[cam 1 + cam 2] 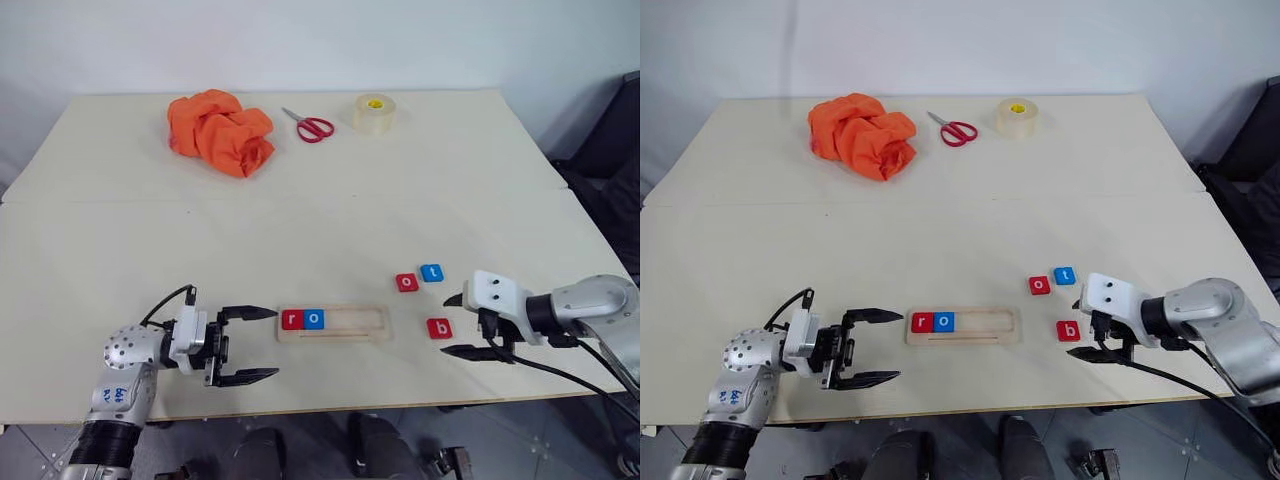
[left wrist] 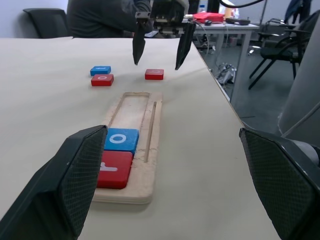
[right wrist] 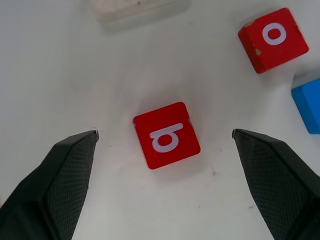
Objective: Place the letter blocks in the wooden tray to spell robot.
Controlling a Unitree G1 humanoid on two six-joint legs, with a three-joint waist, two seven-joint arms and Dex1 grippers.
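Here both end effectors, left point(image 1: 258, 344) and right point(image 1: 451, 325), gape wide, holding nothing.

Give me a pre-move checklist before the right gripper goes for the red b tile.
1. Right gripper open: ok, fingers spread wide.
2. Red square tile with white b lies between those fingers, flat on the table, untouched: ok.
3. Room around it: ok, the red o tile and blue t tile lie apart from it.
4. Long pale wooden tray has its third slot free: ok, red r tile and blue o tile fill the first two.
5. Left gripper off the tray: ok, open beside its r end.
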